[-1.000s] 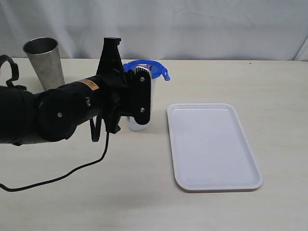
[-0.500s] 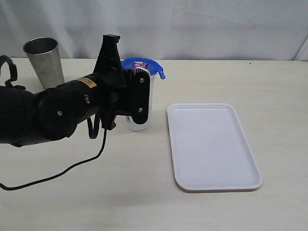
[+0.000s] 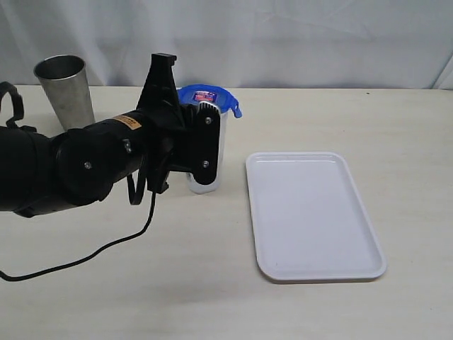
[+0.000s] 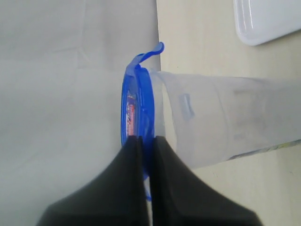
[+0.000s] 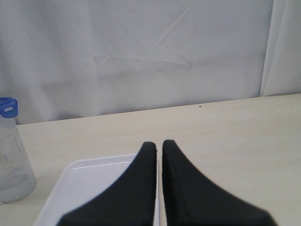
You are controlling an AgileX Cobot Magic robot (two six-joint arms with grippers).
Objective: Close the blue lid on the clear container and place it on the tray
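The clear container point(image 3: 206, 181) stands upright on the table, left of the white tray point(image 3: 311, 212). The blue lid point(image 3: 209, 94) sits on its mouth, one flap sticking out on the tray side. My left gripper point(image 3: 205, 108) reaches in from the left and is shut on the lid's edge; in the left wrist view the lid point(image 4: 136, 94) shows edge-on, with its rim between the black fingertips of the left gripper point(image 4: 147, 138), and the container point(image 4: 225, 117) lies beyond it. My right gripper point(image 5: 159, 142) hovers off to the side, beyond the tray point(image 5: 94, 174), shut and empty; it does not show in the exterior view.
A tapered steel cup point(image 3: 65, 92) stands at the back left behind my left arm. A black cable point(image 3: 106, 248) trails from that arm across the table toward the front left. A white curtain hangs behind the table.
The lid has come down from a tilted pose to lie flatter on the container's mouth, and my left gripper has shifted slightly left with it. The tray and cup have not moved.
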